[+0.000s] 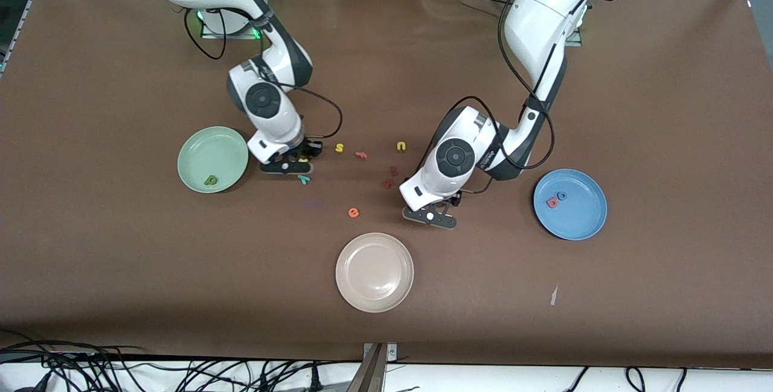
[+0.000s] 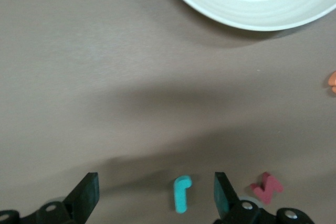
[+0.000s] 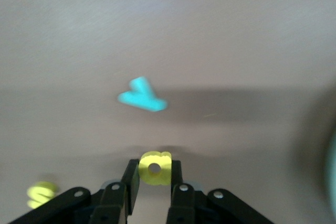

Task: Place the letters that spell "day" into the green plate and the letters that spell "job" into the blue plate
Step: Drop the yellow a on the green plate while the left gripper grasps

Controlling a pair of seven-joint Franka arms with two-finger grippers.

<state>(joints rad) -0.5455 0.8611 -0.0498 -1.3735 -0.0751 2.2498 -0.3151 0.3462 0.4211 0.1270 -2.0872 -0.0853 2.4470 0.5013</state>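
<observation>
Presently the yellow a (image 3: 155, 168) is pinched by the closed right claw (image 3: 153, 178) at centre-left; the teal j (image 2: 181, 193) is straddled by the wide-open, empty left claw (image 2: 156, 196).

Both robot arms are white and smooth, with dark grey bands at the joints. Each wrist has a round dark grey cap. Thin black cables loop along the arms. The left hand (image 1: 430, 216) and the right hand (image 1: 287, 167) are black, with small silver screws.
</observation>
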